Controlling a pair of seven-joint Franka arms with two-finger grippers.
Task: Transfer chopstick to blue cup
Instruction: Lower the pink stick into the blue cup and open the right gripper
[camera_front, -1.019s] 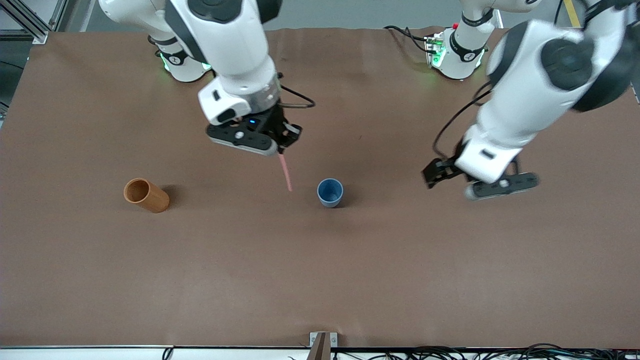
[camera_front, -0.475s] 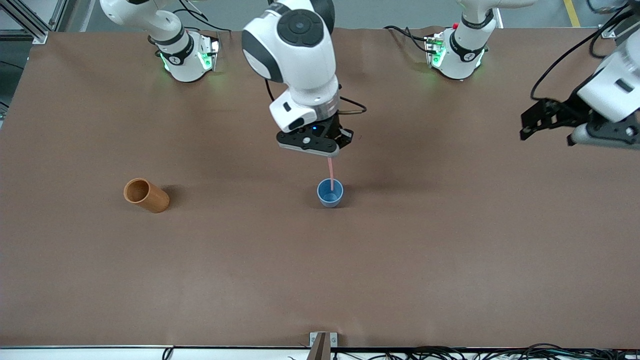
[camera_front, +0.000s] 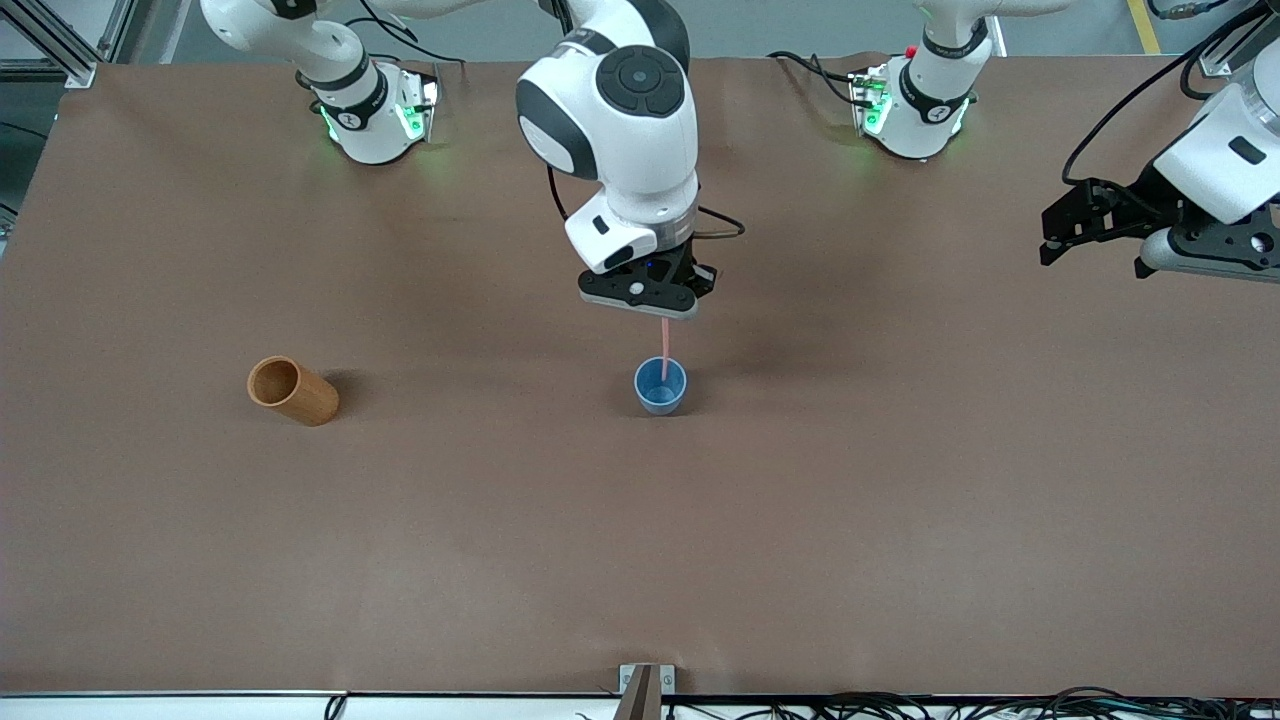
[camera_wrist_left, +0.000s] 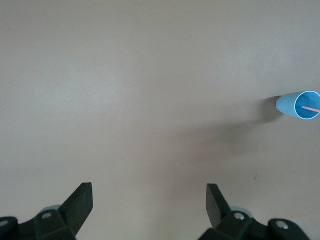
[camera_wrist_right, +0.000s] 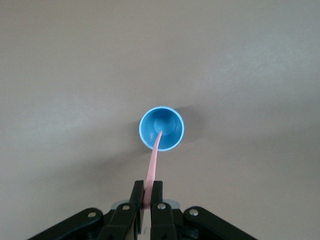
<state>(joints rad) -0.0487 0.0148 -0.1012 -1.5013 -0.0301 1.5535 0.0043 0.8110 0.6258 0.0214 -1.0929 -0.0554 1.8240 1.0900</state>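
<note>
Brown counter (camera_front: 640, 560) fills the front view: the right end effector (camera_front: 664, 313) clamps a thin pale-pink chopstick (camera_front: 664, 345) whose lower end sits inside a small round blue cup (camera_front: 660, 387). An orange-brown wooden cylinder cup (camera_front: 292, 390) stands toward the right arm's end. The left end effector (camera_front: 1090, 225) waits over the counter's left-arm end.

Left wrist view: its fingers (camera_wrist_left: 80, 202) are spread apart.

Right wrist view: fingers (camera_wrist_right: 136, 200) are pressed on the chopstick (camera_wrist_right: 153, 167) above the cup (camera_wrist_right: 161, 128).

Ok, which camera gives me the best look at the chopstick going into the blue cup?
The right wrist view: it looks straight down the chopstick from the shut right gripper into the blue cup. The front view shows only a thin pink line above the cup; the left wrist view shows just its tip inside the distant cup.
</note>
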